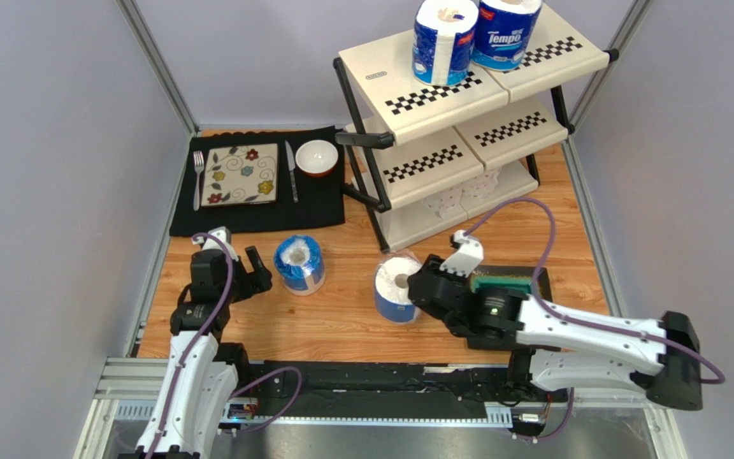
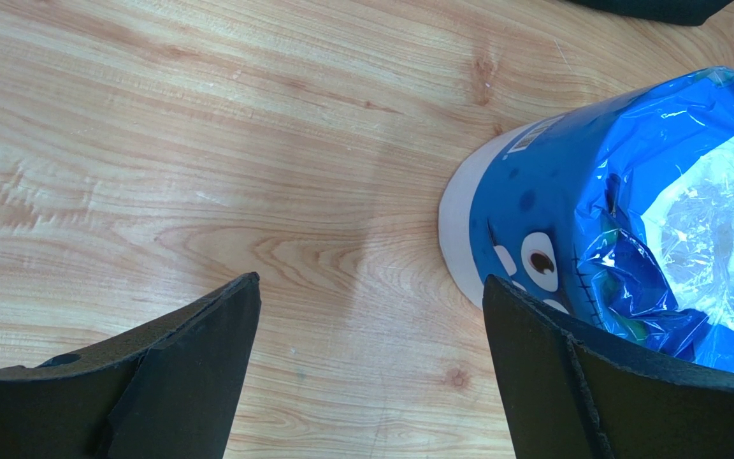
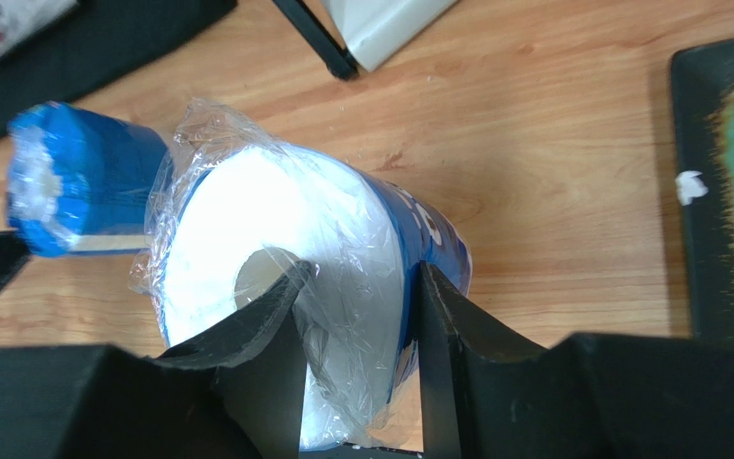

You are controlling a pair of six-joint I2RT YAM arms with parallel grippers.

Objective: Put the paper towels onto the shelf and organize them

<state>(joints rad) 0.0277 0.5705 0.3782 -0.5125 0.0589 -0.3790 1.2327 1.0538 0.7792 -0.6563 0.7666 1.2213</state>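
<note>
The right gripper (image 3: 361,287) pinches the wall of the upright blue-wrapped white paper roll (image 3: 237,210), one finger in its core, with the cream three-tier plastic shelf (image 1: 385,76) just beyond.

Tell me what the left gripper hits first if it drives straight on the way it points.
Likely the blue-wrapped roll: it stands just ahead of the left gripper, in line with one finger rather than the open gap, which faces bare table. Depth is unclear.

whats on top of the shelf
Two blue-wrapped paper towels stand side by side on the shelf top tier. The tiers underneath are largely covered by it.
</note>
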